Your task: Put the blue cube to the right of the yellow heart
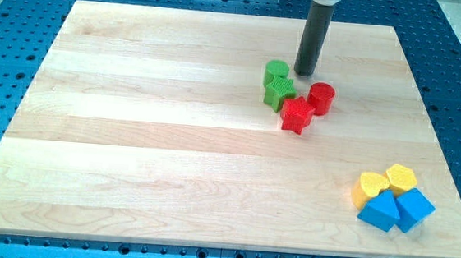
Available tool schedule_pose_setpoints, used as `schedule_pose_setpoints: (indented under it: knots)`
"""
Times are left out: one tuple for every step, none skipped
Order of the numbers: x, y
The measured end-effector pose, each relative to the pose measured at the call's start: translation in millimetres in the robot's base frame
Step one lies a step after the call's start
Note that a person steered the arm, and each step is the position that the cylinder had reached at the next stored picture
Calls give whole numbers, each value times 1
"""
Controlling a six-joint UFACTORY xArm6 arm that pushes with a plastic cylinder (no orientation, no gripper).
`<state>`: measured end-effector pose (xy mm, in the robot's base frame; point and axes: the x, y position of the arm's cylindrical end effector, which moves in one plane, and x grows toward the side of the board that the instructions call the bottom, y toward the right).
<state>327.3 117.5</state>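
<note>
Looking at the board (132, 121) now, and my tip (304, 73) is parked up near the view's top, just right of the green cylinder (276, 69) and just above the red cylinder (321, 97). No jaws on this rig, so nothing is being held; the rod only pushes, and right now it touches no block that I can make out.

The target is well apart from me. The blue cube (414, 208) sits in the lower right corner, pressed against a second blue block (380, 212), wedge-like, on its left. Just above them are the yellow heart (371, 187) and a yellow hexagon-like block (401, 177), all four packed tight.

Here's my worry. Leaving this spot, a straight run down-right could clip the red cylinder or the red star (297, 114), and the green star (279, 92) is close too. I'd swing wide to the right first.

Bigger risk at the cluster: the cube touches its neighbours, so any push may drag the wedge or knock the heart, moving my reference. The hexagon already occupies ground right of the heart, so the slot is crowded. And the board edge is near; a push toward the right or the bottom could send the cube off the wood.
</note>
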Motion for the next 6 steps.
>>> schedule_pose_setpoints:
  knots:
    - [5, -8]
    - [5, -23]
    - [12, -32]
    - [12, -33]
    - [12, -37]
    - [10, -36]
